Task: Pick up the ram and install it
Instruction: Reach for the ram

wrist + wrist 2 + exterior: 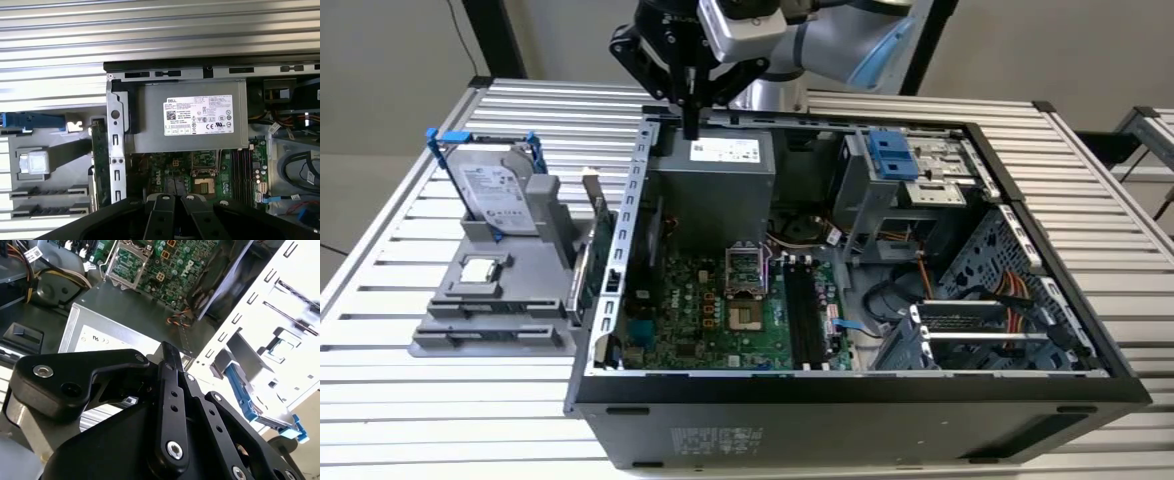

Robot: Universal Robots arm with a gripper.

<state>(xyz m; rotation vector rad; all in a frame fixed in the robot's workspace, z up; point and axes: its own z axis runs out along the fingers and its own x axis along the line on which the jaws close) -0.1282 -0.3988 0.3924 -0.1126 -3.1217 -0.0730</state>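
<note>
PC case (854, 392) lies open on the slatted worktop (440, 410). A grey fixture (487, 325) sits just beside the case wall, on the exterior view's left. The ram (100, 155) sits in one of the long, low slots at the fixture's front. In the first wrist view we see it as a long, narrow dark strip. We judge it light, stiff and thin, but fragile: keep off the contact edge and don't twist it. Best hold looks like a light pinch across its thickness, mid-length on the upper edge, so it doesn't tip. Gripper (691, 122) hangs over the power supply (714, 185), well apart from the ram. Its fingers (164, 212) are pressed together, holding nothing.
</note>
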